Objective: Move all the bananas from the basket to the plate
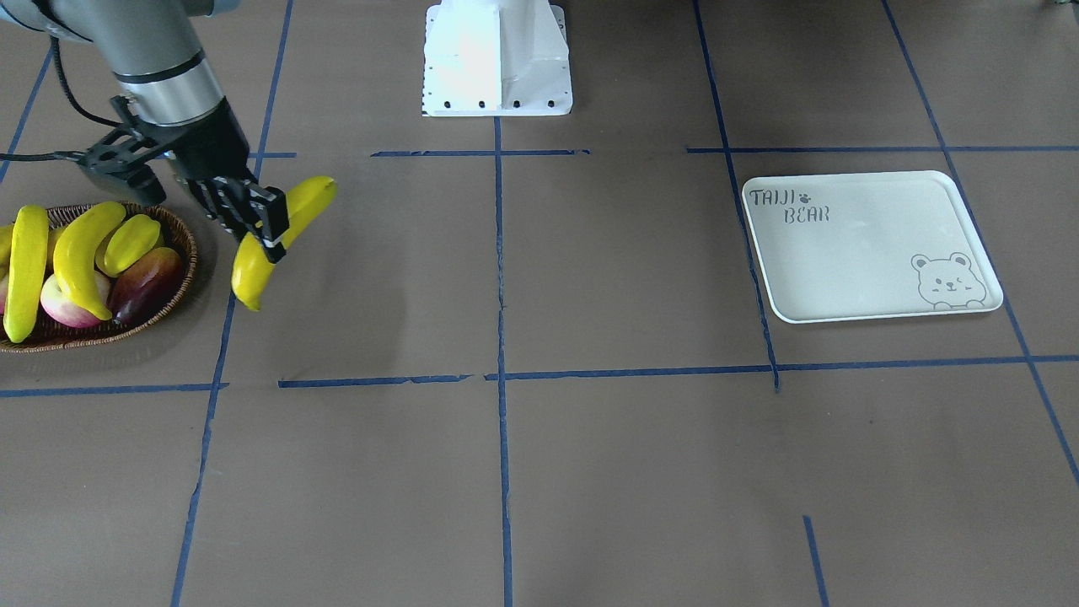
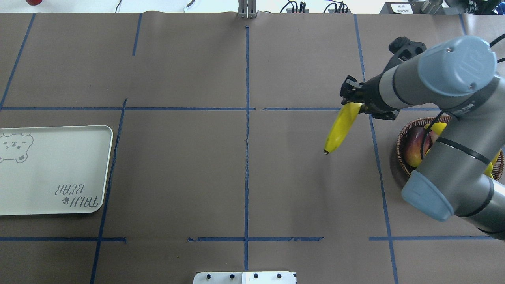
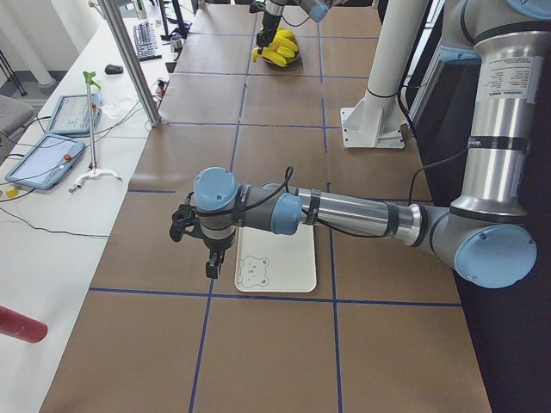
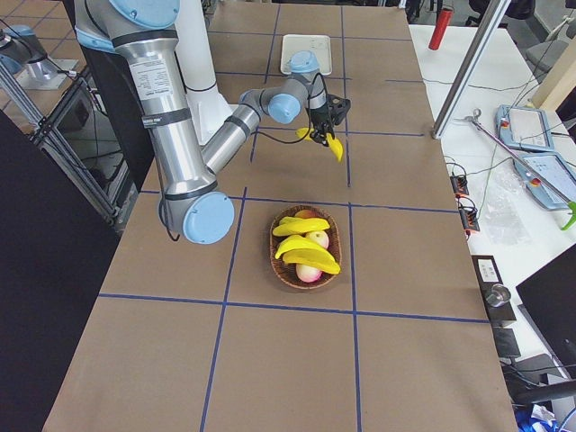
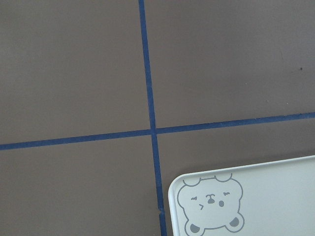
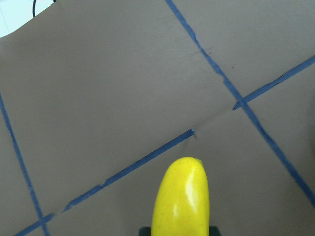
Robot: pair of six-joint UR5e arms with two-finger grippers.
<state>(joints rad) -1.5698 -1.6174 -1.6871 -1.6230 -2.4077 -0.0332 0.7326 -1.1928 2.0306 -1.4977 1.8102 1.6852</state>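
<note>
My right gripper (image 1: 253, 215) is shut on a yellow banana (image 1: 282, 236), held in the air just beside the wicker basket (image 1: 189, 249) on the side toward the plate. From above, that banana (image 2: 340, 128) hangs under the gripper (image 2: 354, 103), and its tip fills the bottom of the right wrist view (image 6: 181, 196). Two more bananas (image 1: 25, 270) (image 1: 83, 253) lie in the basket. The grey-white plate (image 1: 860, 261) sits far across the table with nothing on it. My left gripper (image 3: 212, 267) hovers by the plate's edge, and I cannot tell whether it is open.
The basket also holds a yellow-green starfruit (image 1: 131, 243), a dark red fruit (image 1: 145, 285) and a pink apple-like fruit (image 1: 66, 310). The white robot base (image 1: 497, 59) stands at the table's middle. Blue tape lines grid the brown tabletop.
</note>
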